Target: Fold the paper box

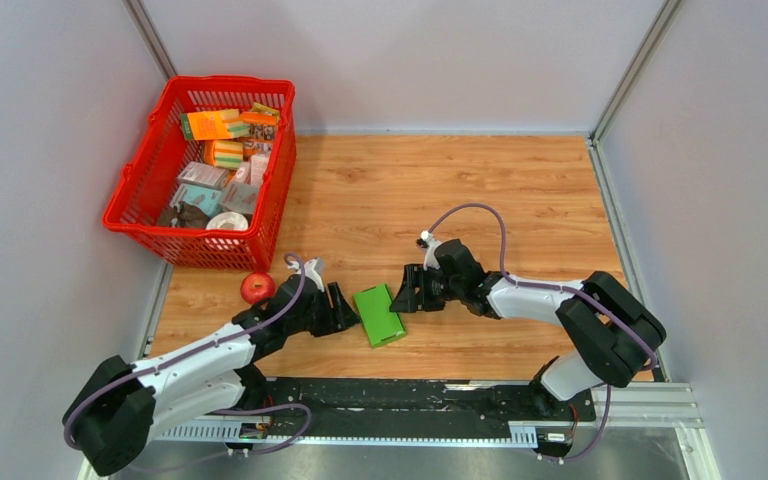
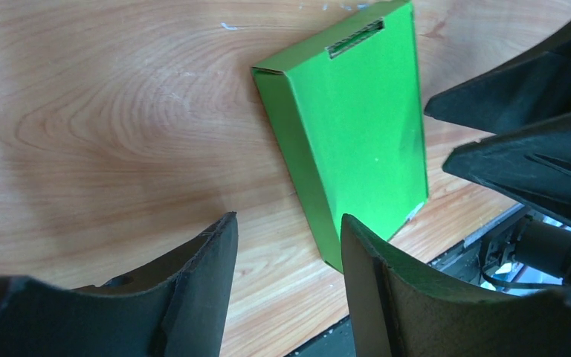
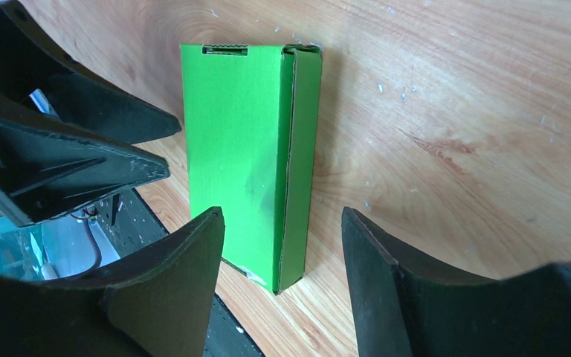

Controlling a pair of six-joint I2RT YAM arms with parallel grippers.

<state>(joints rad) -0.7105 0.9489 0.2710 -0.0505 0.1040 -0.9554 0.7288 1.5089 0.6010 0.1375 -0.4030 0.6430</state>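
Left claw point(image 2: 288, 223) just beside paper box point(image 2: 357, 126)

Wood-grain table point(image 1: 440, 190) carries a green paper box point(image 1: 379, 315) lying flat and closed at six o'clock, an apple point(image 1: 257, 288) at eight o'clock, and a red basket point(image 1: 210, 247) at ten o'clock.

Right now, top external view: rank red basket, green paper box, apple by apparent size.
1. red basket
2. green paper box
3. apple
All three differ clearly.
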